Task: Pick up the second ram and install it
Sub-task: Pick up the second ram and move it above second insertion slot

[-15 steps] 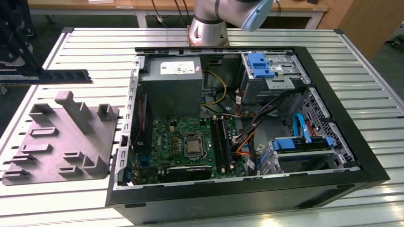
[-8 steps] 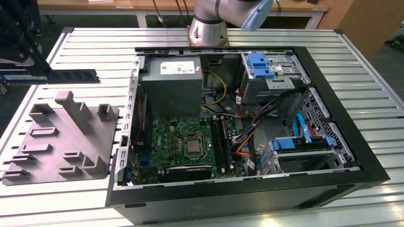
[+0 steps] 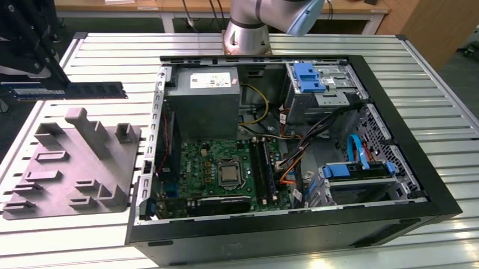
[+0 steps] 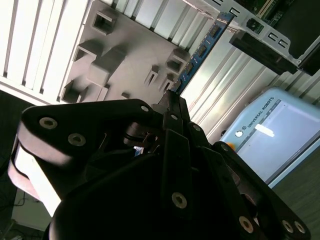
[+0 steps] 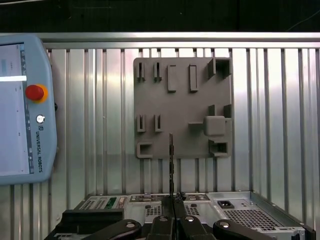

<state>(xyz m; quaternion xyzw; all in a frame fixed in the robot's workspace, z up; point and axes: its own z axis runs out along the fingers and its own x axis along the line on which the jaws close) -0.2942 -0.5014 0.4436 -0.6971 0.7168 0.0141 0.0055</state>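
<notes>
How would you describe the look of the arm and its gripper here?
The arm is a silver-grey metal tube with a pale blue joint cap. The gripper is black, built from flat linkage bars joined by round silver pins, ending in narrow black fingers.

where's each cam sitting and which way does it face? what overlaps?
Exterior view: off the arm, high up, looking down on the table, open computer case and grey tray; shows the arm base and the gripper shut on the second ram.
First wrist view: on the wrist, looking along the gripper at the tray; the ram shows edge-on.
Second wrist view: behind the gripper body, looking past it at tray and ram.
Shared: both wrist views show the tray, ram, case and teach pendant.
</notes>
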